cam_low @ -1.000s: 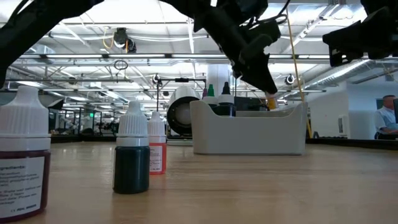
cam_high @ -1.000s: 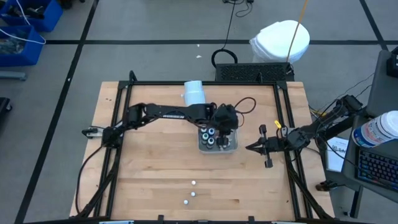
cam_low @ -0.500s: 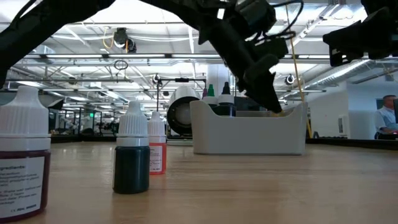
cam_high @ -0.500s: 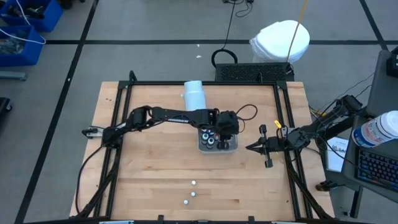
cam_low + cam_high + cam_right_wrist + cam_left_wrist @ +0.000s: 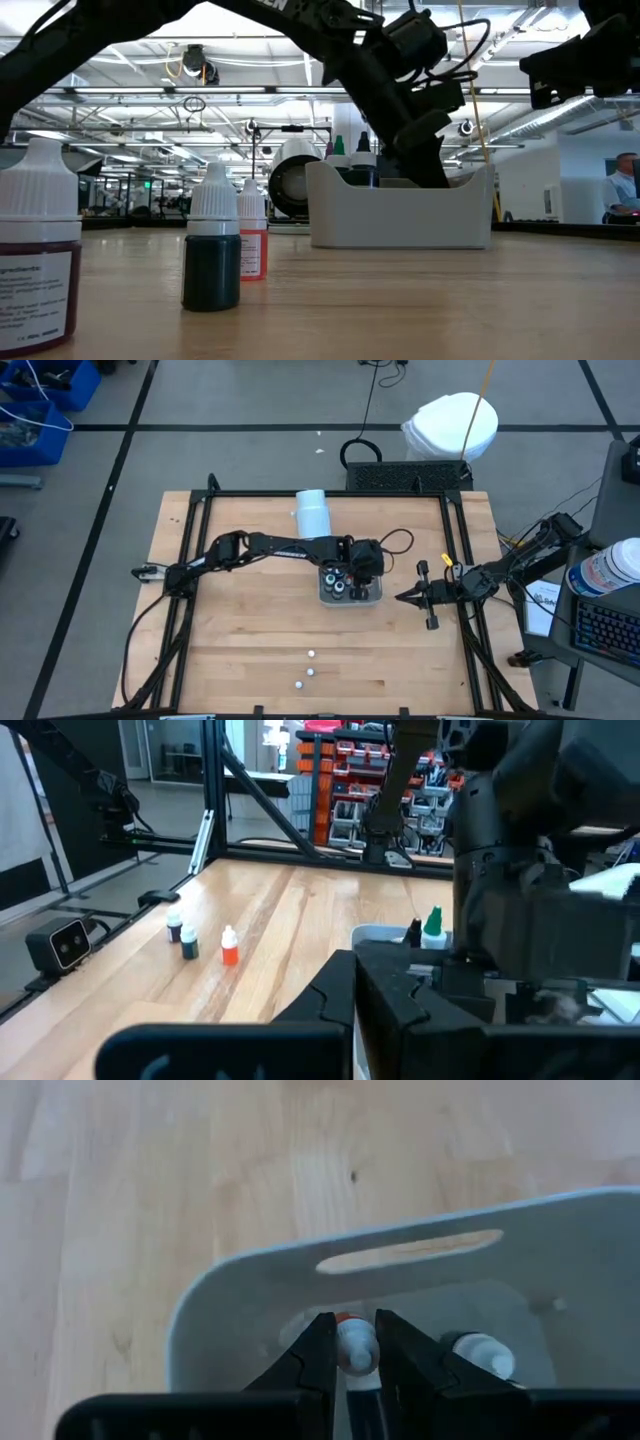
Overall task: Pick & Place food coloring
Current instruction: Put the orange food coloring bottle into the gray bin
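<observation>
My left gripper (image 5: 366, 576) reaches down into the right end of the grey tray (image 5: 349, 601) and is shut on a small food coloring bottle (image 5: 357, 1352) with a white cap and an orange ring. Several dark bottles (image 5: 336, 580) with white or green tops stand in the tray's left part; their tips show above its wall in the low view (image 5: 350, 152). Three more small bottles stand on the table near its front edge (image 5: 308, 671), close to the low camera (image 5: 211, 250). My right gripper (image 5: 408, 597) is shut and empty, to the right of the tray. My left gripper pinches the bottle's cap and neck (image 5: 357, 1348) between its two fingers (image 5: 318, 1355), coming from above and slanting down into the tray. The bottle stands about upright inside the tray wall (image 5: 250, 1285). Whether its base rests on the tray floor is hidden.
A white cylinder (image 5: 312, 510) lies at the table's far edge, behind the tray. Another white-capped bottle (image 5: 478, 1350) stands close beside the held one. A dark frame (image 5: 205, 510) runs round the table. A person (image 5: 625, 190) sits far off in the room.
My left gripper has gone down and a little toward the table's near edge, carrying the small bottle from above the tray's rim down into the tray's right end. It has stayed shut on the bottle.
</observation>
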Controlling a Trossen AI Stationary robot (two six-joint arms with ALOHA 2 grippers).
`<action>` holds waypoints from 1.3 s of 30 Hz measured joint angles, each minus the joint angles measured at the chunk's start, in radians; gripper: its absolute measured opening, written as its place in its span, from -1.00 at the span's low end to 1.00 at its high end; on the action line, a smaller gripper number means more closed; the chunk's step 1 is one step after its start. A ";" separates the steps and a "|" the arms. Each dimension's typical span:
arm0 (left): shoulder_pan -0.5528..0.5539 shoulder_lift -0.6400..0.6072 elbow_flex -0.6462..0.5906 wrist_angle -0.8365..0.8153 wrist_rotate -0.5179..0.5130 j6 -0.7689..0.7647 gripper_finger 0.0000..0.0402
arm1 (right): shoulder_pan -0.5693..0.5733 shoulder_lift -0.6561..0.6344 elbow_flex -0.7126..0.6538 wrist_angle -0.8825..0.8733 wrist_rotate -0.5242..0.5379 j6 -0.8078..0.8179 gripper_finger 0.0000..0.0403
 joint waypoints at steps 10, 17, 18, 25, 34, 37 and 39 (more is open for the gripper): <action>0.001 0.001 0.000 -0.030 -0.004 -0.066 -0.25 | 0.000 0.000 0.000 -0.003 -0.001 0.008 -1.00; -0.020 -0.049 -0.001 -0.028 -0.025 -0.097 0.04 | 0.000 0.001 0.000 -0.031 -0.001 0.018 -1.00; -0.029 -0.070 -0.001 -0.031 -0.022 -0.103 0.05 | 0.000 0.002 0.000 -0.031 -0.001 0.018 -1.00; -0.122 -0.245 0.000 -0.191 -0.031 -0.164 0.00 | 0.000 0.001 0.000 -0.008 0.000 0.002 -1.00; -0.316 -0.416 0.001 -0.336 -0.153 -0.315 -0.38 | 0.000 0.001 0.000 0.005 0.000 0.034 -1.00; -0.392 -0.437 0.000 -0.360 -0.169 -0.375 -0.57 | 0.000 0.003 0.000 0.007 0.000 0.059 -1.00; -0.442 -0.440 0.001 -0.367 -0.198 -0.433 -0.73 | 0.000 0.006 0.000 0.008 0.000 0.067 -1.00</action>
